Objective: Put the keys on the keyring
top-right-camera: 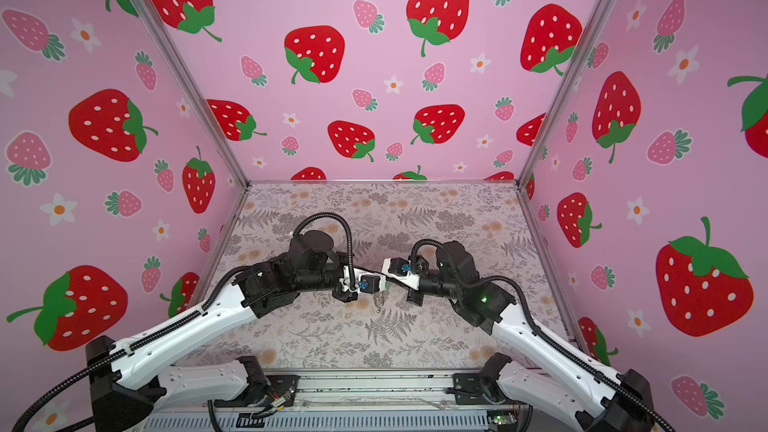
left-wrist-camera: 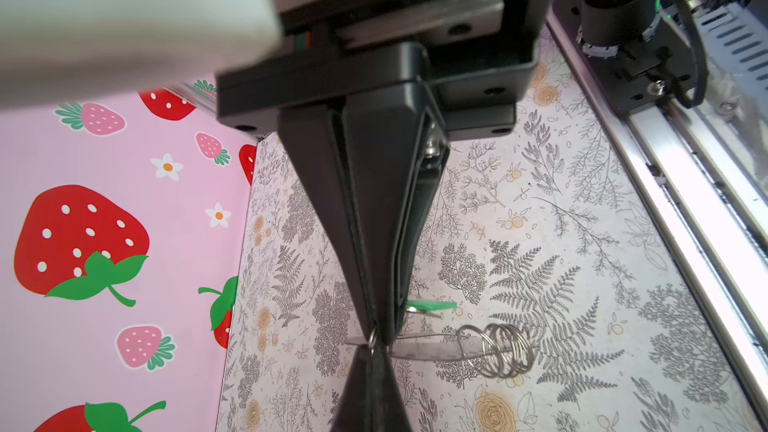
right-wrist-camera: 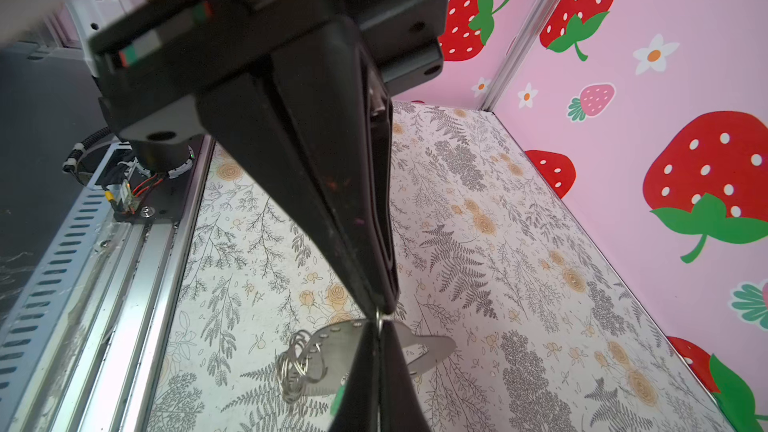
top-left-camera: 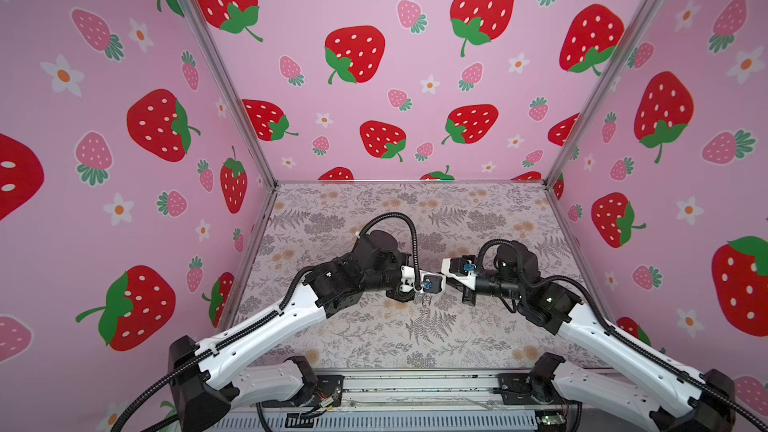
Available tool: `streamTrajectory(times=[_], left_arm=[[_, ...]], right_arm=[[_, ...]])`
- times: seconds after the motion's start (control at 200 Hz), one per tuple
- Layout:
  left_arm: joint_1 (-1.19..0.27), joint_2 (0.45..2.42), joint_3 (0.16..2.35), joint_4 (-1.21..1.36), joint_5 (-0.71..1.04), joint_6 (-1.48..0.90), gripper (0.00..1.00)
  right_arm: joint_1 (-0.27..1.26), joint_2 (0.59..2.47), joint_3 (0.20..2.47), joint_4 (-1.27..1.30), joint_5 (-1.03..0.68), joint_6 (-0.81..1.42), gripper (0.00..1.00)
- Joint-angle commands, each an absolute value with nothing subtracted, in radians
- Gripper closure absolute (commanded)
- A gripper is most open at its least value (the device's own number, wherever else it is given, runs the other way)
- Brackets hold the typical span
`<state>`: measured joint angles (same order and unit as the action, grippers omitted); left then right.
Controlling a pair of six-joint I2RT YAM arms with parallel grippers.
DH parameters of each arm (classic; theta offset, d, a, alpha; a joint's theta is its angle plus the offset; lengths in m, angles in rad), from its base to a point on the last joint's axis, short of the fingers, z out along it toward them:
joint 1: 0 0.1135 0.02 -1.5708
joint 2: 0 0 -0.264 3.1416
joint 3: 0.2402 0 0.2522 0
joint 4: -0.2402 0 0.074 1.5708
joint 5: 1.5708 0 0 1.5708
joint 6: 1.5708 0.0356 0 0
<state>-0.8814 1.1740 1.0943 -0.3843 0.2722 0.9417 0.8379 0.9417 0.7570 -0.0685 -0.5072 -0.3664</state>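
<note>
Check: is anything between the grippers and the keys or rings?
Nothing visible. The left gripper and right gripper meet tip to tip, both shut on the key bunch.

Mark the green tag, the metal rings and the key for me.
green tag [left-wrist-camera: 432, 306]: left wrist view, middle of its green edge.
metal rings [left-wrist-camera: 505, 351]: left wrist view, centre of the wire loops.
key [right-wrist-camera: 336, 342]: right wrist view, flat silvery face with the holes.

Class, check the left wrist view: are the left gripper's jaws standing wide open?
No: the left gripper is closed, its tips pinching a thin metal ring.
</note>
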Motion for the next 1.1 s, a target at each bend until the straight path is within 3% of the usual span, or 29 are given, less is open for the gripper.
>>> streamTrajectory(times=[0.0,0.36,0.42,0.505,0.615,1.096], left_arm=[[-0.874,1.199,1.133,-0.46,0.339,0.931,1.0],[-0.772,1.167,1.072,-0.342,0.525,0.755,1.0],[-0.766,1.169,1.067,-0.337,0.539,0.74,1.0],[-0.745,1.163,1.049,-0.296,0.569,0.69,1.0],[-0.701,1.143,0.999,-0.196,0.631,0.602,1.0],[-0.65,1.11,0.873,0.149,0.684,0.349,1.0]], right_arm=[[0.842,0.917,0.758,0.008,-0.522,-0.4,0.99],[0.841,0.878,0.725,0.04,-0.501,-0.384,0.94],[0.842,0.882,0.725,0.041,-0.497,-0.375,0.89],[0.841,0.875,0.727,0.038,-0.47,-0.359,0.74],[0.841,0.848,0.71,0.044,-0.428,-0.342,0.66],[0.84,0.866,0.646,0.216,-0.417,-0.195,0.67]])
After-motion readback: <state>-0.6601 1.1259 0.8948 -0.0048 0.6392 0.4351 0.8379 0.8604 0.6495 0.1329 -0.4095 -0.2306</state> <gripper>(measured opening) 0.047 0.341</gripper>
